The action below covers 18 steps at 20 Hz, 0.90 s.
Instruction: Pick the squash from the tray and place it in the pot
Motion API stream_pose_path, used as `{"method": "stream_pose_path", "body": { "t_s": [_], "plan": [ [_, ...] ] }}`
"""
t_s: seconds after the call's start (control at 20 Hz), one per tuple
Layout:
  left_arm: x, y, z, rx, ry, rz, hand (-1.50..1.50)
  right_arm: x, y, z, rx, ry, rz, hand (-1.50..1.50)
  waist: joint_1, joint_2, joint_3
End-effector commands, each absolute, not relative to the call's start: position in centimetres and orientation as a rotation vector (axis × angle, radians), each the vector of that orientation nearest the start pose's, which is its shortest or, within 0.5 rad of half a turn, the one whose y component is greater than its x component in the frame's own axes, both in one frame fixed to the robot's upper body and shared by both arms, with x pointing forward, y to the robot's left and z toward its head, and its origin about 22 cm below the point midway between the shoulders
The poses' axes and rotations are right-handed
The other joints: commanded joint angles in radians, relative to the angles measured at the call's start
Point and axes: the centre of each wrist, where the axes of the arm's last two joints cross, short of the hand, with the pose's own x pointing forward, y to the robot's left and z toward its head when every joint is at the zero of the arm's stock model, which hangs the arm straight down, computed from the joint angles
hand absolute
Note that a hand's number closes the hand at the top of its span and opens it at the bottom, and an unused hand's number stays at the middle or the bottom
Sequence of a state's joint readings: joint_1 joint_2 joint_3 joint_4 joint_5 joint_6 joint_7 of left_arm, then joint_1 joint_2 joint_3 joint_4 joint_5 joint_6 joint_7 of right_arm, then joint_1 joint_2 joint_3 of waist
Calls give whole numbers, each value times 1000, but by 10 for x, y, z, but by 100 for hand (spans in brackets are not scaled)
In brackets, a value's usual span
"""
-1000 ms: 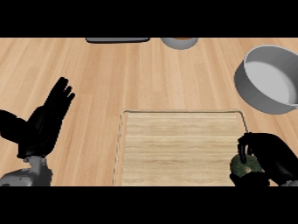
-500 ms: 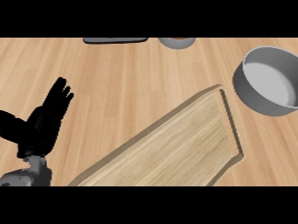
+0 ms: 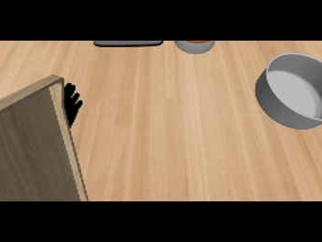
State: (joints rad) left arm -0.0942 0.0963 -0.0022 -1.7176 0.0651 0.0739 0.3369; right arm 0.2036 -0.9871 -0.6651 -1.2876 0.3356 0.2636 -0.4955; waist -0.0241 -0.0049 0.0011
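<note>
The wooden tray (image 3: 24, 151) stands tipped up on edge at the lower left, with its broad face toward me. It covers most of my left hand (image 3: 72, 100); only straight black fingertips stick out past its upper right edge. The grey pot (image 3: 299, 92) sits at the right edge of the counter, tilted in view, and its inside is bare. No squash shows anywhere. My right hand is out of the picture.
A small grey bowl (image 3: 194, 46) and a flat dark object (image 3: 128, 43) lie at the counter's far edge. Bare wooden counter (image 3: 177, 137) stretches between the tray and the pot.
The tray lay flat at the lower middle, then tipped up and swung across to the left, over my left hand. My right hand, seen curled at the lower right a second ago, has left the view.
</note>
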Motion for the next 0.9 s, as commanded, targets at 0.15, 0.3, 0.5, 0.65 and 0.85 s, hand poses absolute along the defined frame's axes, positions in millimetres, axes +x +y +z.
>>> {"method": "stream_pose_path", "body": {
  "t_s": [0.15,0.3,0.5,0.65,0.85],
  "plan": [
    [253,227,68,24,-1474,-3,0,135,-576,268,-1102,-1666,791,150,19,1,-1],
    [255,222,66,11,-1480,10,0,140,-552,281,-1041,-1707,802,150,15,1,-2],
    [272,222,58,16,-1484,-21,0,164,-534,297,-1020,-1703,744,150,25,6,-2],
    [268,235,53,18,-1469,-12,0,175,-508,300,-992,-1661,751,150,26,5,-2],
    [277,232,63,19,-1468,-34,0,207,-489,310,-1014,-1602,713,150,36,8,-2]
  ]
}}
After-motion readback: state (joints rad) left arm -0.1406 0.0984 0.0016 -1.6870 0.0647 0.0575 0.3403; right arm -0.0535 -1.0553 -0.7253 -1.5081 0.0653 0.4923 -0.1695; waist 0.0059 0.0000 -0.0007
